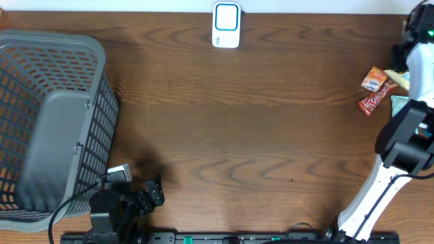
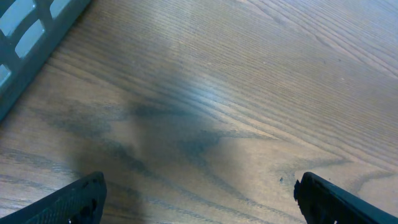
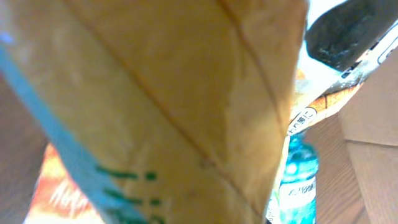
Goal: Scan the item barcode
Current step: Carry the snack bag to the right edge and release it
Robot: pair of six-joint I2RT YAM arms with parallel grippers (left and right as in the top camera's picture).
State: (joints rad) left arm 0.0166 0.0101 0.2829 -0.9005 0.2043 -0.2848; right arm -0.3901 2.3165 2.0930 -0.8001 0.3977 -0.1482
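A yellow packet (image 3: 174, 93) with a blue stripe and green print fills the right wrist view and hides the fingers. In the overhead view its yellow end (image 1: 398, 78) sticks out at the table's far right edge, and my right gripper (image 1: 407, 76) is shut on it there. The white and blue barcode scanner (image 1: 226, 25) stands at the back centre, far from the packet. My left gripper (image 1: 152, 193) rests low at the front left; its dark fingertips (image 2: 87, 194) stand wide open over bare wood, nothing between them.
A large grey basket (image 1: 54, 115) takes up the left side; its wall (image 2: 31, 37) is close to the left gripper. An orange packet (image 1: 373, 78), a red packet (image 1: 375, 102) and a teal item (image 1: 399, 102) lie beside the right gripper.
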